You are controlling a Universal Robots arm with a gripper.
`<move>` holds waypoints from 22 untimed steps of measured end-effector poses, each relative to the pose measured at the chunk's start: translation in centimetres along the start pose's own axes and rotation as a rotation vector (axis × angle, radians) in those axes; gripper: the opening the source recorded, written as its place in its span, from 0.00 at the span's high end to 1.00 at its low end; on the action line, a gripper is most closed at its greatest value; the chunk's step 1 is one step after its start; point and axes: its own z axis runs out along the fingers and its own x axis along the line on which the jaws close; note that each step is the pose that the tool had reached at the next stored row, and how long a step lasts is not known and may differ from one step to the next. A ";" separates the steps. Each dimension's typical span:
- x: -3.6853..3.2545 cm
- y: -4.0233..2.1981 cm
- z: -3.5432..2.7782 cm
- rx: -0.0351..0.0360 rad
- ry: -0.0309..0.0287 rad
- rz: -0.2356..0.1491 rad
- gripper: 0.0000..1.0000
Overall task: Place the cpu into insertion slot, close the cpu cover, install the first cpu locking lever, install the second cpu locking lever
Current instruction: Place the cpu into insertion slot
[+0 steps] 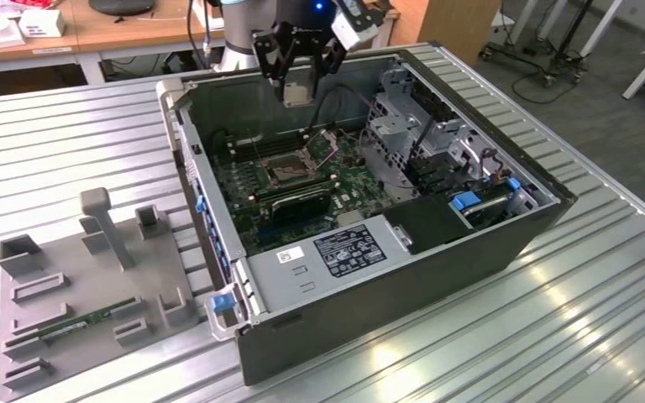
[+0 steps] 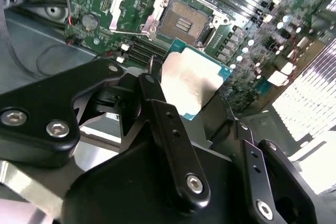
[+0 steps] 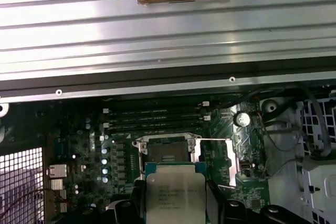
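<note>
My gripper (image 1: 296, 82) hangs over the open computer case, shut on the cpu (image 1: 296, 93), a flat silver-topped chip with a green edge. In both wrist views the cpu (image 2: 191, 80) (image 3: 175, 195) sits between the black fingers (image 2: 157, 114), above and slightly off the insertion slot (image 2: 184, 22) (image 3: 167, 151). The slot (image 1: 281, 172) is a bare square socket on the green motherboard. The cpu cover (image 2: 160, 11) (image 3: 224, 169) is swung open beside the socket.
The case (image 1: 412, 277) lies on its side on a slatted metal table (image 1: 591, 336), with a drive cage (image 1: 412, 126) and power supply (image 1: 345, 248) around the board. Memory slots (image 3: 152, 119) run beside the socket. A grey fixture (image 1: 76, 294) holding a memory stick (image 1: 76, 323) lies on the exterior view's left.
</note>
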 end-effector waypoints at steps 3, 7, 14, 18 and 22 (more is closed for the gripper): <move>0.00 -0.02 0.19 -0.0010 -0.0047 0.054 0.46; -0.01 -0.04 0.43 -0.0024 -0.0112 0.127 0.46; -0.02 -0.07 0.75 -0.0048 -0.0225 0.253 0.46; -0.02 -0.08 0.91 -0.0062 -0.0289 0.326 0.46; -0.02 -0.09 1.07 -0.0076 -0.0353 0.399 0.46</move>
